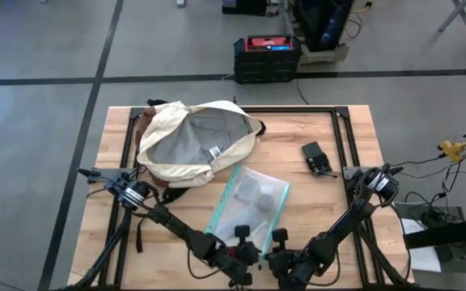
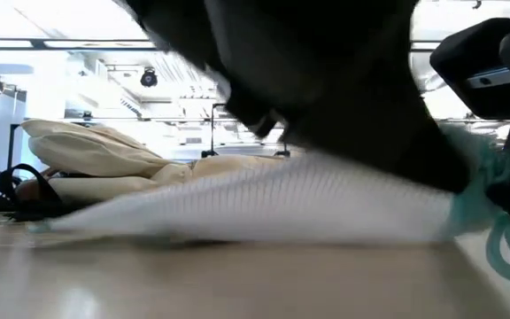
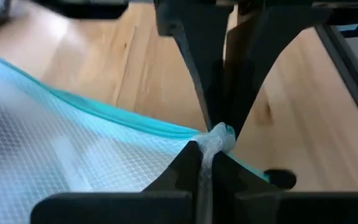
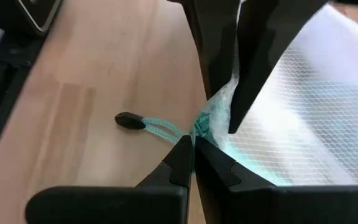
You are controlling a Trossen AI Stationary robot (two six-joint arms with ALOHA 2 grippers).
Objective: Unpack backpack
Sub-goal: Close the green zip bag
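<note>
Backpack lies at the far-left part of the bench, mouth open w/ grey lining showing, a small barcode tag on the lining; brown base toward the left edge, black straps trailing out on its near side. In low view it's the cream heap behind the pouch.

Clear pouch w/ teal edge lies with its near end lifted, just beside the pack on its near-right side, a dark round item visible inside.

Both arms meet at the pouch's near end. Left gripper: fingers closed tight, pinching a bunched corner of the pouch plastic. Right gripper: fingers closed too, clamped on the teal corner of the pouch; the zip cord w/ black pull hangs just beside.

Small black device sits well apart, toward the right side of the bench.
</note>
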